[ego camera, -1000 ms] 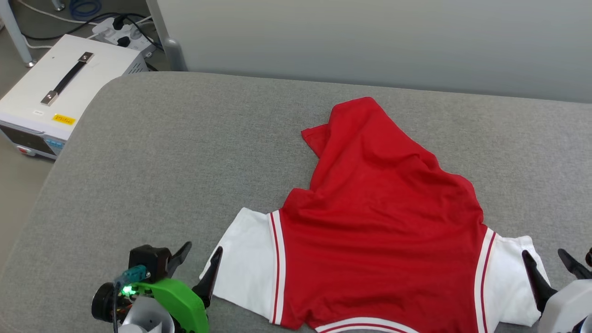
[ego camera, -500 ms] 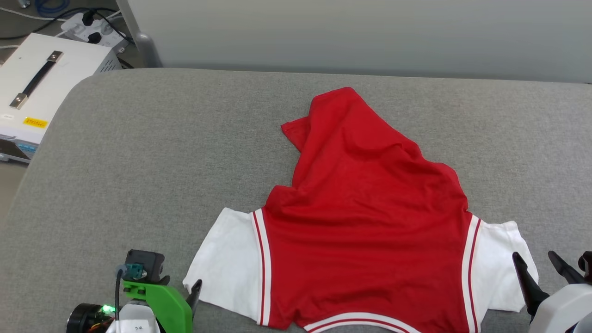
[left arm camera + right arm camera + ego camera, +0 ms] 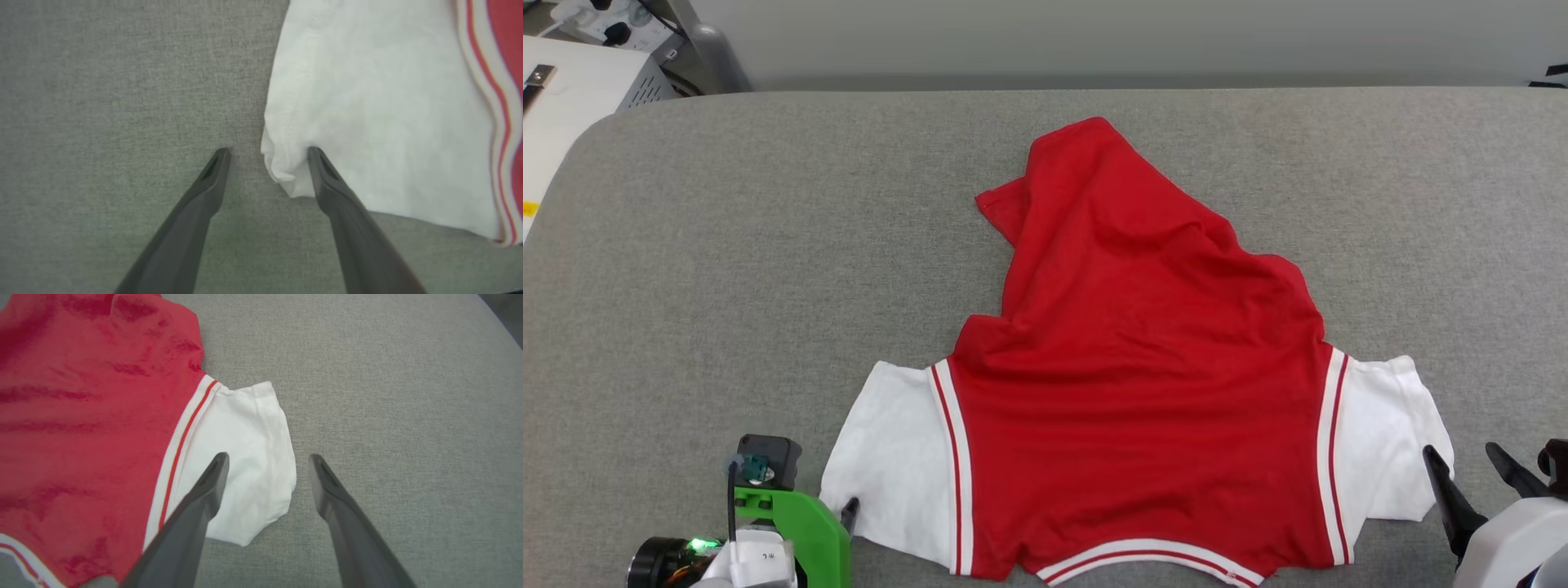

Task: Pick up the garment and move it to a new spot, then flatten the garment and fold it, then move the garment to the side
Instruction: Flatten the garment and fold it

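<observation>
The garment (image 3: 1135, 367), a red jersey with white short sleeves and red-white striped trim, lies spread on the grey padded surface (image 3: 727, 245), plain red side up. Its far part narrows to a wrinkled point. My left gripper (image 3: 268, 153) is open at the corner of the left white sleeve (image 3: 367, 102), which lies between its fingers; one fingertip (image 3: 849, 510) shows by that sleeve in the head view. My right gripper (image 3: 1470, 469) is open beside the right sleeve (image 3: 245, 457), straddling that sleeve's outer edge. Neither holds anything.
A white box (image 3: 572, 90) with a black handle stands on the floor past the surface's far left corner, beside a power strip (image 3: 596, 16) and a grey post (image 3: 715, 57). A pale wall runs behind. Bare grey fabric surrounds the garment.
The head camera has turned, shifting the whole picture left and up. My left gripper has come down toward the table, at the sleeve's near corner. Both grippers stay open.
</observation>
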Motion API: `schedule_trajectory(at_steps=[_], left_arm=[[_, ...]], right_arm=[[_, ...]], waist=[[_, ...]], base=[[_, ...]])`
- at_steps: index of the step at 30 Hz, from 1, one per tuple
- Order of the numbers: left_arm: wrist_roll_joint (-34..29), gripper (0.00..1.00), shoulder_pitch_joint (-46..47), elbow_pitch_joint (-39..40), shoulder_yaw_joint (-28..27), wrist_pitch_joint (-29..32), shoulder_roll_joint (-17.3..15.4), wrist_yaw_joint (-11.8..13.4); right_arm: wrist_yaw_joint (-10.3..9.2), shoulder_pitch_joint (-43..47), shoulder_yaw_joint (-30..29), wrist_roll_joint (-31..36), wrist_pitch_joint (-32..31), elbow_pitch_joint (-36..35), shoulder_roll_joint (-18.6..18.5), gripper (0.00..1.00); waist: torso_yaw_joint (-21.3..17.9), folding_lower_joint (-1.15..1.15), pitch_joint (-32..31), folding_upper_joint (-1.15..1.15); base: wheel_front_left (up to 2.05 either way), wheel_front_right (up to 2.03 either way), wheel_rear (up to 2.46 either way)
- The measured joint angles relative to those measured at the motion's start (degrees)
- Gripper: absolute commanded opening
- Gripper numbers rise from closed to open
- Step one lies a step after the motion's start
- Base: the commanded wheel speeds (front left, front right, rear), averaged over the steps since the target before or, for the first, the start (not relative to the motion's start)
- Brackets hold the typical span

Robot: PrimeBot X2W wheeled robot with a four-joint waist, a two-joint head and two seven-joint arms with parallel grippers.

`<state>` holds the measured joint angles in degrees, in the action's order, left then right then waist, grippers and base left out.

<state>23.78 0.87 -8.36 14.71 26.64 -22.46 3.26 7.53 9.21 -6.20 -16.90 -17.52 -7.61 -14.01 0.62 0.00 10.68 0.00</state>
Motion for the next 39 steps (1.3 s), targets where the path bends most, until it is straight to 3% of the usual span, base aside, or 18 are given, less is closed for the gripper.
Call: schedule_trajectory(at_steps=[1,2,3,10,18,24,31,39], left_arm=[[0.0,0.95,0.2,-0.4,0.2,0.3,0.0,-0.1],[0.3,0.15,0.4,-0.7,0.2,0.4,0.0,-0.6],[0.8,0.0,0.7,-1.0,0.0,0.3,0.2,-1.0],[1.1,0.0,1.3,-2.5,-0.2,-3.7,1.2,-1.0],[2.6,0.0,1.1,3.6,-4.8,-10.1,1.5,1.6],[4.0,0.0,-2.1,9.6,-6.0,-8.2,0.2,2.1],[5.3,0.0,-5.2,16.8,-5.2,-3.9,0.0,3.0],[6.0,0.0,-5.2,19.8,-4.3,-2.9,0.1,3.6]], right_arm=[[0.0,0.0,0.0,0.0,-0.3,0.0,0.0,1.0],[0.0,0.0,0.0,0.0,-0.6,0.0,-0.1,1.0],[0.0,0.0,0.1,0.0,-0.9,0.0,-0.1,1.0],[0.0,0.4,-0.7,-0.4,-4.7,0.1,-0.5,1.0],[0.0,2.4,-2.8,-0.4,-8.9,-0.1,-0.1,1.0],[0.0,2.5,-4.1,-0.1,-11.9,-0.1,0.7,1.0],[0.0,2.0,-5.1,0.0,-19.5,0.8,2.2,1.0],[0.0,-1.4,-4.1,0.4,-25.2,4.7,1.8,1.0]], waist=[[-0.1,0.0,0.2,0.0],[-0.3,0.0,0.3,0.0],[-0.4,0.0,0.4,0.0],[-0.1,0.0,-1.2,0.0],[1.7,0.0,-3.3,0.0],[3.4,0.0,-4.2,0.0],[4.9,0.0,-3.6,0.0],[6.6,0.0,-2.0,0.0]], base=[[0.0,0.0,0.0],[0.0,0.0,0.0],[0.0,0.0,0.0],[0.0,0.0,0.0],[0.0,0.0,0.0],[0.0,0.0,0.0],[0.0,0.0,0.0],[0.0,0.0,0.0]])
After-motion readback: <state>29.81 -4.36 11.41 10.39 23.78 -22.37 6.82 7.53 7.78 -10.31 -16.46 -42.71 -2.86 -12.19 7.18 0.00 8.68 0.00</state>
